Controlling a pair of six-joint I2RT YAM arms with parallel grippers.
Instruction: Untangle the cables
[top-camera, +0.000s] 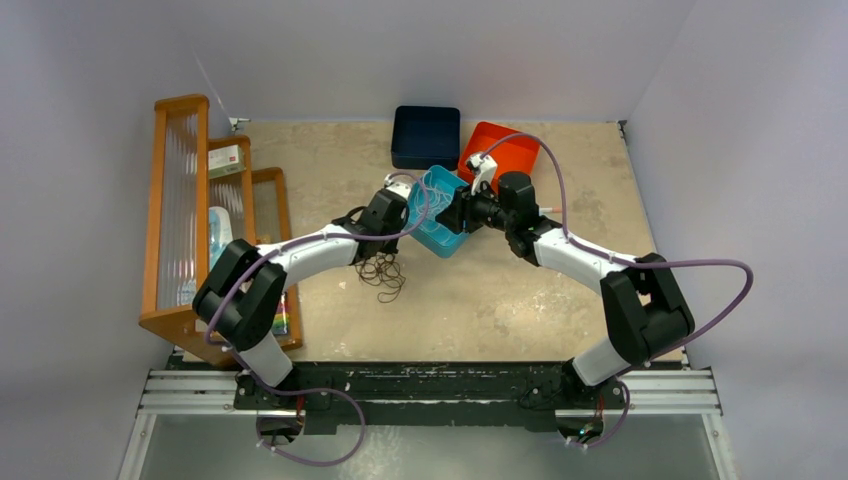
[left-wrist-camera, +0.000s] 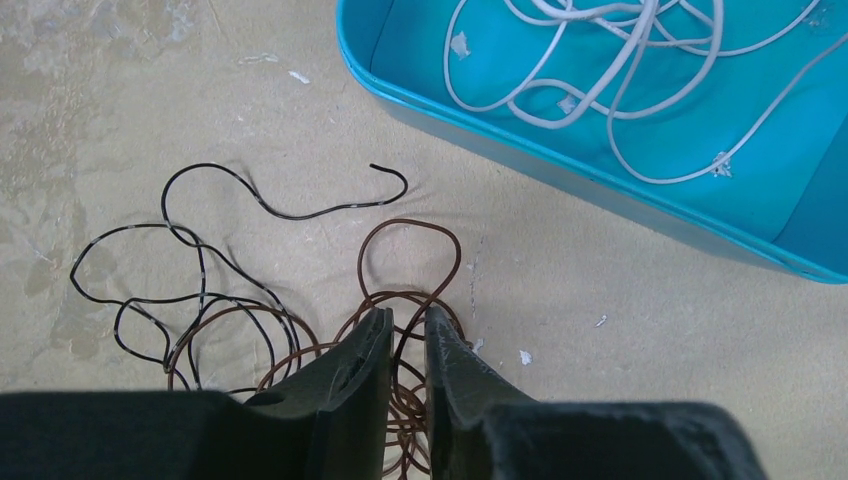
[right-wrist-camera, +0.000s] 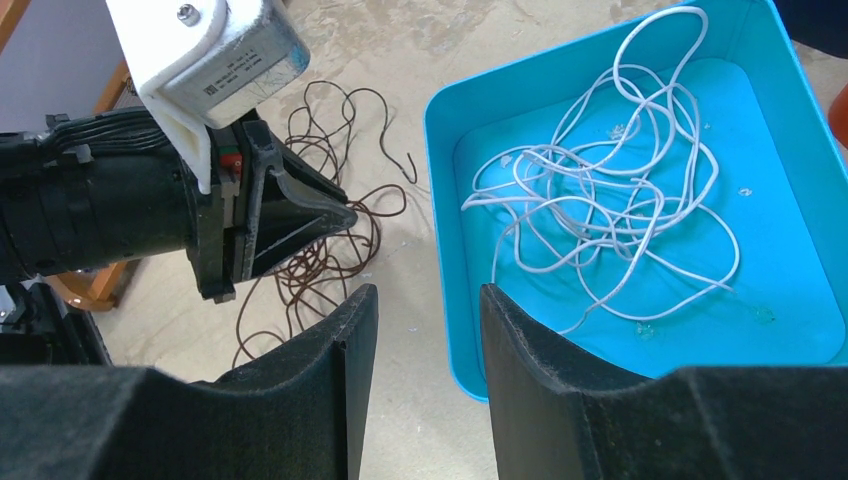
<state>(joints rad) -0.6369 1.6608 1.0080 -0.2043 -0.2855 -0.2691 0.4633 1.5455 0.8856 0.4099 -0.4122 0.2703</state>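
Three cables, two places: the white cable (right-wrist-camera: 590, 215) lies looped inside the teal tray (right-wrist-camera: 432, 200), while the brown cable (left-wrist-camera: 410, 222) and black cable (left-wrist-camera: 300, 215) sprawl overlapped on the worktop (left-wrist-camera: 600, 290) just beside it. We judge they are being sorted by colour. Left gripper (left-wrist-camera: 408, 325) sits low over the brown coils, nearly together; we cannot tell if a strand is pinched. Right gripper (right-wrist-camera: 428, 300) hangs above the tray's near wall, fingers well apart, holding nothing, likely poised to help.
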